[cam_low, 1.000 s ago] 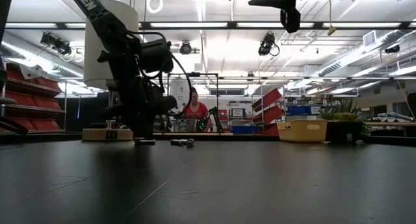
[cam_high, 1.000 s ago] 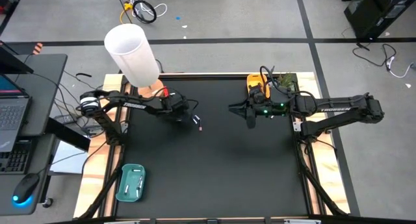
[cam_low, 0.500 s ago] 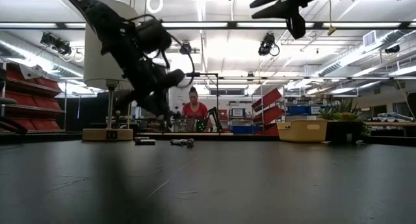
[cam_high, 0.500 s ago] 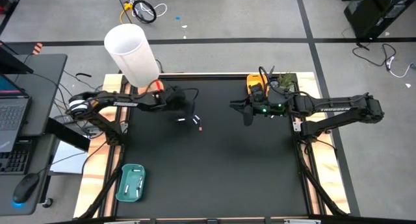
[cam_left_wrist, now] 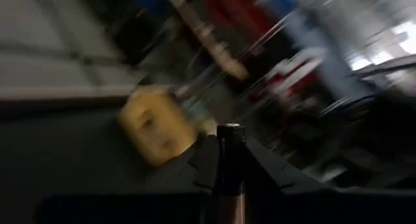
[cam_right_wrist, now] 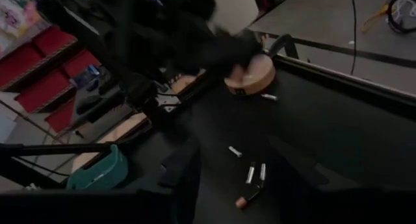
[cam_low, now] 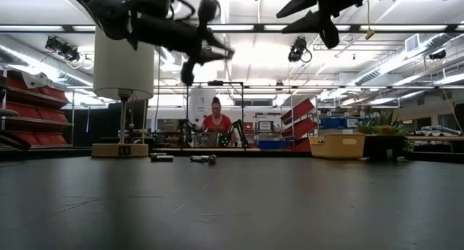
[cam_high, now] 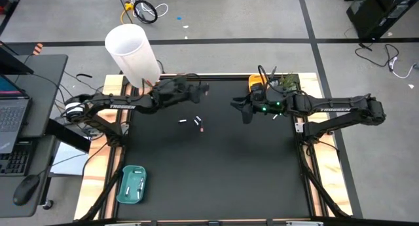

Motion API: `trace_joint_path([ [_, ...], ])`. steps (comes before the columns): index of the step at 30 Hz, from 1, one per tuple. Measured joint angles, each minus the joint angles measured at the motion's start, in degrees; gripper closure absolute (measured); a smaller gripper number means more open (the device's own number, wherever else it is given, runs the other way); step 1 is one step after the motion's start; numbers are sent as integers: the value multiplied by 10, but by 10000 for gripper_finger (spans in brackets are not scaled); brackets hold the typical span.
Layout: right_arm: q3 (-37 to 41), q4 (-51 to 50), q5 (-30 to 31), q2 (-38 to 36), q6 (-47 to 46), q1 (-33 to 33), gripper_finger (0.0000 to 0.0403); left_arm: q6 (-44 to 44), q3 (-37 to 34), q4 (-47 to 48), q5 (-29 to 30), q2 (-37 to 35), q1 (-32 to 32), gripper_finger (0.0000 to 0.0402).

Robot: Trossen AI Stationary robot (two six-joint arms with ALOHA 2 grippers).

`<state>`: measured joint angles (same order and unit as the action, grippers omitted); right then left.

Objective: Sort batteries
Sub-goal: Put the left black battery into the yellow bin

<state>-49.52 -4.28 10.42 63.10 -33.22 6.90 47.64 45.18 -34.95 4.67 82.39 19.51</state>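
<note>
Teal tray [cam_high: 131, 185]: near the counter's front left corner, with small pale batteries already lying in it.
Left gripper [cam_high: 201, 90]: raised above the back of the counter, pinching a dark battery [cam_left_wrist: 230, 160] between its fingers; the battery's end pokes out past the fingertips.
Loose batteries [cam_high: 197, 123]: a few lie on the counter just in front of the left gripper, near one another; two pale ones [cam_right_wrist: 255, 174] side by side, one with a reddish end [cam_right_wrist: 244, 200] beside them, another pale one [cam_right_wrist: 234, 151] a little apart.
Handling, judged: small, rigid, light and smooth cylinders, likely to roll or slip; best taken across the middle of the barrel, fingers square to its length.
Right gripper [cam_high: 239, 110]: hovering over the counter to the right of the loose batteries, fingers spread, holding nothing.
Yellow tray [cam_high: 255, 82]: at the back edge of the counter, behind the right arm.
Counter [cam_high: 216, 173]: flat, matt black, offering nothing to stop a rolling battery.
Room: grey floor with cables, a white lamp [cam_high: 133, 54] at the back left, a seated person [cam_low: 216, 121] far behind, shelving and ceiling lights.
</note>
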Motion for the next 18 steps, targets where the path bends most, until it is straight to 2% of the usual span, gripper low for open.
trace_joint_path([
  [4,0,18,-12,27,-15,0,223,-9,0,-99,-16,1,-14,349],
  [8,0,82,-29,58,-17,0,211,-28,1,-145,-22,2,-36,349],
  [12,0,144,-48,90,-30,5,213,-69,1,-161,-26,1,-60,349],
  [18,0,209,-114,136,-62,23,218,-84,1,-162,-25,2,-86,349],
])
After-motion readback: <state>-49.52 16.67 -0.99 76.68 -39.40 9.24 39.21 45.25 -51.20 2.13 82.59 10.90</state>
